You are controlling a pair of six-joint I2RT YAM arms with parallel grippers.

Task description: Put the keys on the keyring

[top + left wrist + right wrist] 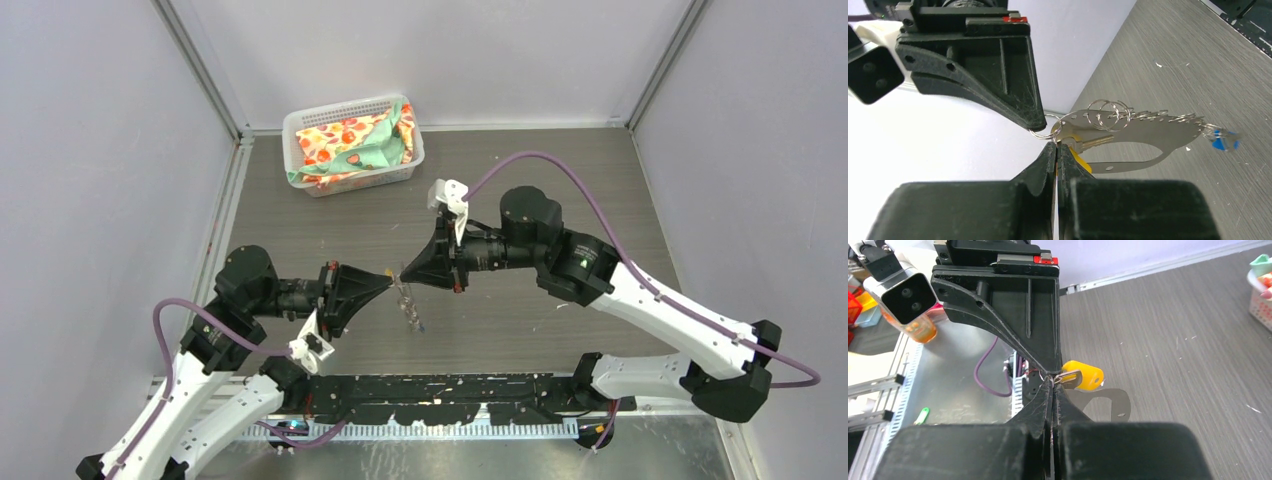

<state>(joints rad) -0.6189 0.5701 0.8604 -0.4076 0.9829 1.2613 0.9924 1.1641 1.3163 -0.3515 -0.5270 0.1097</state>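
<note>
The left gripper (1055, 150) is clenched on the thin wire ring beside the yellow key (1083, 375). The right gripper (1052, 387), tip to tip with it, seems to pinch a small wire ring (1044, 129) at the 12 o'clock end of the keyring (1148, 132). The keyring hangs above the table (560, 180), with the blue key (1220, 141) at its 5 o'clock end. Both pinches are very thin, so I think a small twist can let the ring slip out. The free plate can also swing and pull the ring away.
</note>
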